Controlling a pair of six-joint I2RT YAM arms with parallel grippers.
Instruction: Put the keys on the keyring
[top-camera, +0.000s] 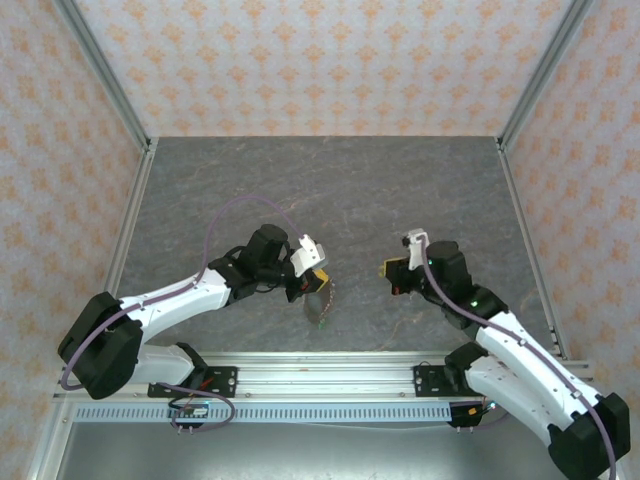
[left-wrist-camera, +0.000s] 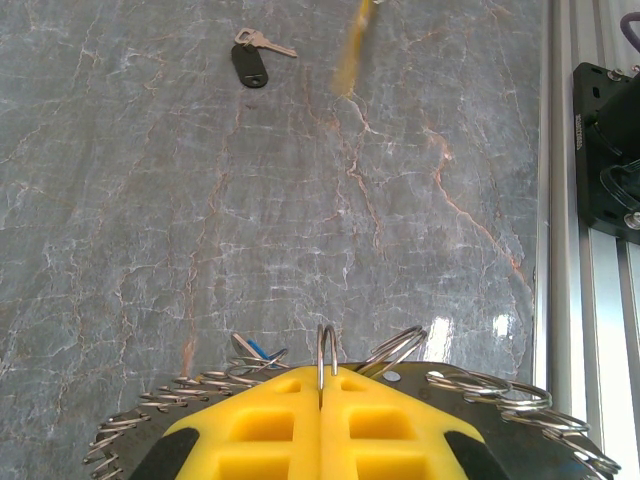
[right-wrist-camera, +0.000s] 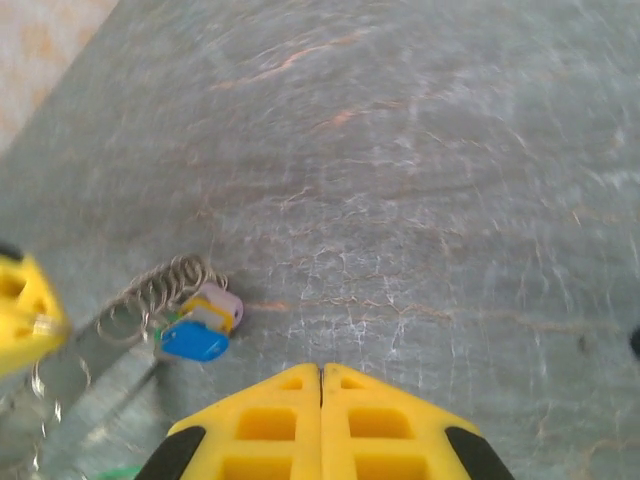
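My left gripper (left-wrist-camera: 322, 376) is shut on a thin metal link (left-wrist-camera: 327, 345) of the keyring (left-wrist-camera: 500, 425), a dark round loop fringed with wire rings. From above, the keyring (top-camera: 320, 305) hangs below the left gripper (top-camera: 316, 280), near the table's front edge. Keys with blue, yellow and pale heads (right-wrist-camera: 198, 325) hang on its rings in the right wrist view. A dark-headed key with a brass key (left-wrist-camera: 253, 62) lies loose on the table, close to my right gripper (top-camera: 394, 275). The right gripper (right-wrist-camera: 320, 372) is shut, with nothing between its fingers.
The grey marbled tabletop (top-camera: 330, 190) has metal frame posts and patterned walls on three sides. An aluminium rail (top-camera: 330, 365) carrying both arm bases runs along the near edge. The left gripper's yellow finger (right-wrist-camera: 22, 310) shows at the left of the right wrist view.
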